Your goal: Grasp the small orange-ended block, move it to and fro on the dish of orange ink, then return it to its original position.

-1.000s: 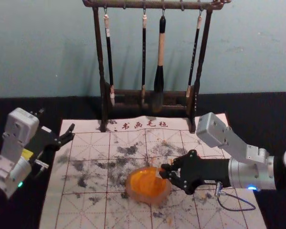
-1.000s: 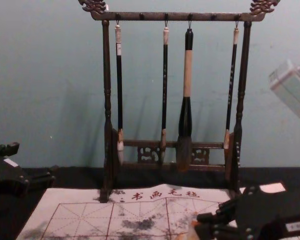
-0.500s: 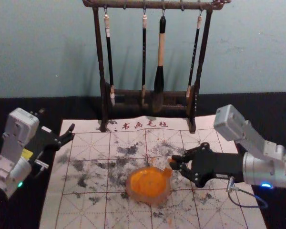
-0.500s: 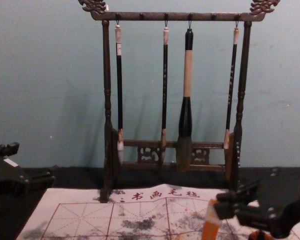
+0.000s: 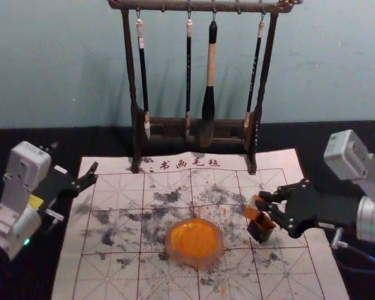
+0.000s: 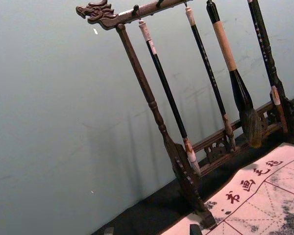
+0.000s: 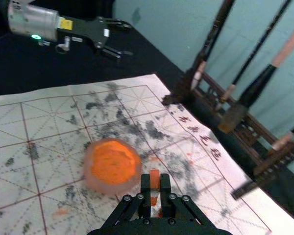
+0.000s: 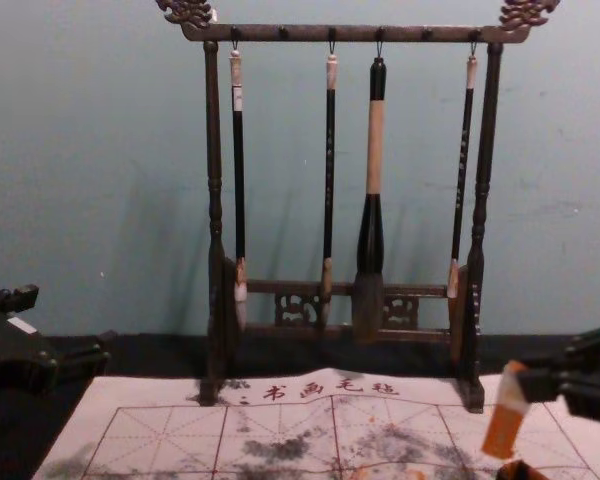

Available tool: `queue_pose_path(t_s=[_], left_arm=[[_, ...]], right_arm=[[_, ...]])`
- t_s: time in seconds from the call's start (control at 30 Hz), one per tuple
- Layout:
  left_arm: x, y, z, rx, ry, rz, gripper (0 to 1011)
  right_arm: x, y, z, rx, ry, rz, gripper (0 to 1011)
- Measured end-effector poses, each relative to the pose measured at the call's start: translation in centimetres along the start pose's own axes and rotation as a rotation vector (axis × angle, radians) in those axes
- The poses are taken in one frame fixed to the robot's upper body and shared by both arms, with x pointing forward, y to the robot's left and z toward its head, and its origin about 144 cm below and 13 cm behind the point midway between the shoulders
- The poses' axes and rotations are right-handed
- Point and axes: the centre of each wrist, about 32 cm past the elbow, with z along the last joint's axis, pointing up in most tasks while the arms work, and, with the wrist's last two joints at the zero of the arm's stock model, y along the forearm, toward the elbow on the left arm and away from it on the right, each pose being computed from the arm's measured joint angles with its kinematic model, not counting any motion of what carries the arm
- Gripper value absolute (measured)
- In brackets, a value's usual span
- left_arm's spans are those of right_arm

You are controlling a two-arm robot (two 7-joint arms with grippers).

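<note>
My right gripper [image 5: 261,200] is shut on the small orange-ended block [image 5: 252,211], holding it tilted over a small dark box [image 5: 260,231] with an orange-stained inside. In the chest view the block [image 8: 504,424] has a pale middle and hangs just above the box's orange rim [image 8: 521,470]. The right wrist view has the right gripper [image 7: 155,182] pinching the block [image 7: 155,180] between both fingers. The round dish of orange ink [image 5: 194,242] sits left of the box. My left gripper [image 5: 75,159] is parked open at the left; its fingertips flank the left gripper [image 6: 152,230] gap in its wrist view.
A dark wooden rack [image 5: 135,94] with several hanging brushes stands at the back of the ink-stained gridded mat [image 5: 112,275]. Black table cloth [image 5: 325,140] surrounds the mat, with the wall behind it.
My right gripper has moved right, away from the dish, carrying the block over the dark box. More of the box now shows in the head view. The left arm has stayed still.
</note>
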Motion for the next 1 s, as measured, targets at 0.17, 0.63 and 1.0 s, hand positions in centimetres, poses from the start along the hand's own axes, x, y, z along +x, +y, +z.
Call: queue_pose_path(t_s=[0.17,0.63,1.0], left_arm=[[0.0,0.0,0.0,0.0,0.0,0.0,1001],[0.0,0.0,0.0,0.0,0.0,0.0,1001],[0.0,0.0,0.0,0.0,0.0,0.0,1001]], right_arm=[[0.2,-0.9,-0.5,-0.004,0.016,-0.03,82],[0.2,-1.6,-1.6,-0.02,0.05,-0.058,82],[0.3,-1.5,-2.1,-0.029,0.069,-0.056,81]])
